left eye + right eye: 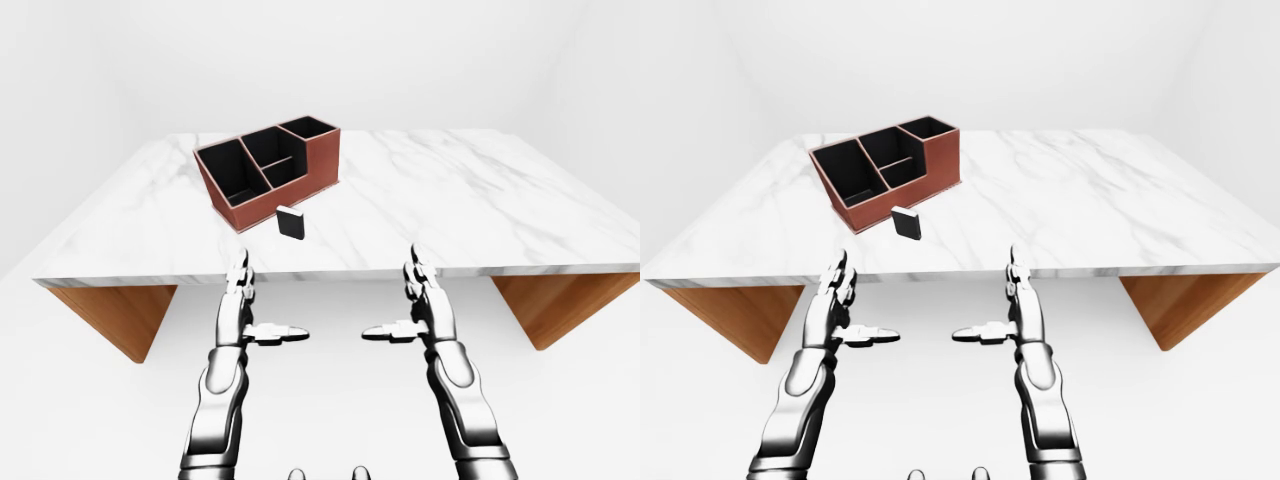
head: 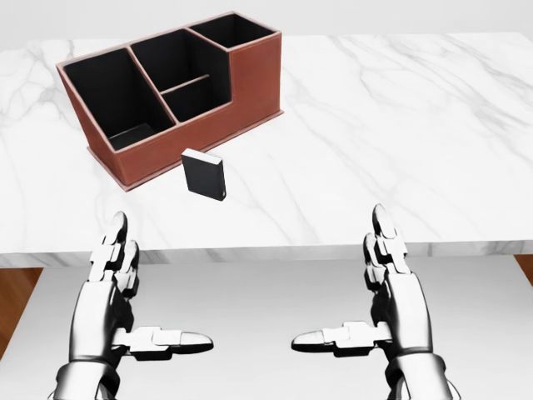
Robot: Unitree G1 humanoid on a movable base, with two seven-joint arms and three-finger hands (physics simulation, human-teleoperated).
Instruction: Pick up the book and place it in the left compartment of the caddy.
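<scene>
Marble-white, grey-veined, the surface (image 2: pixel 400 125) spreads across the head view, resting on wooden supports (image 1: pixel 120 315) seen in the left-eye view. On it, toward the upper left, sits the reddish-brown caddy (image 2: pixel 250 83) with black insides, turned at an angle — one big compartment at its left end, two smaller ones in the middle, a taller one at its right end. All look empty as far as I can see into them.

Just below the caddy's near wall stands the book (image 2: pixel 204 174), small and black, upright on the surface, close to the caddy but apart from it. I can read no title, label or brand on its cover or on the caddy.

My left hand (image 2: pixel 117 292) and my right hand (image 2: pixel 391 287) hover below the surface's edge, well short of the book, touching nothing. Fingers (image 2: pixel 112 242) on both point up toward the surface, thumbs stuck out sideways toward each other — spread wide, holding nothing.
</scene>
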